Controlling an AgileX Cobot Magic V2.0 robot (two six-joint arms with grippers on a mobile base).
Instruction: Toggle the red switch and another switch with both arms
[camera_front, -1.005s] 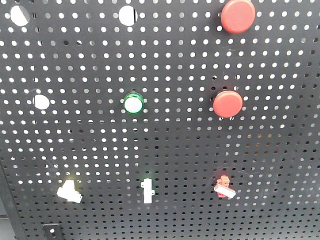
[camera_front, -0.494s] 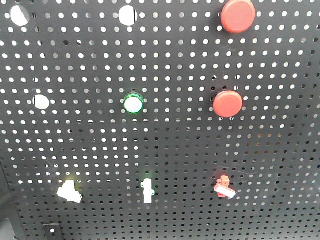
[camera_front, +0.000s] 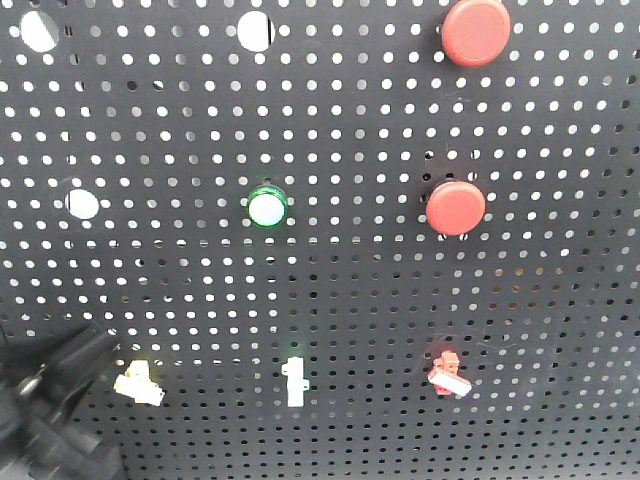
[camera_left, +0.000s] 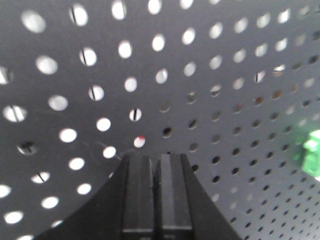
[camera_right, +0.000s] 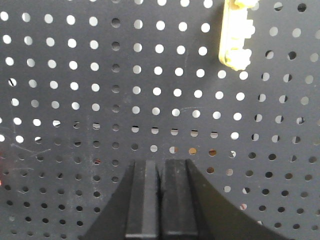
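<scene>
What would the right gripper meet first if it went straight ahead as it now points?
The right gripper would likely hit the bare pegboard panel; the pale toggle sits up-right of its line.

Right gripper (camera_right: 160, 200) has its jaws pressed together right by the black pegboard (camera_right: 90, 100), pale yellow plastic piece (camera_right: 235, 35) up top right.
</scene>
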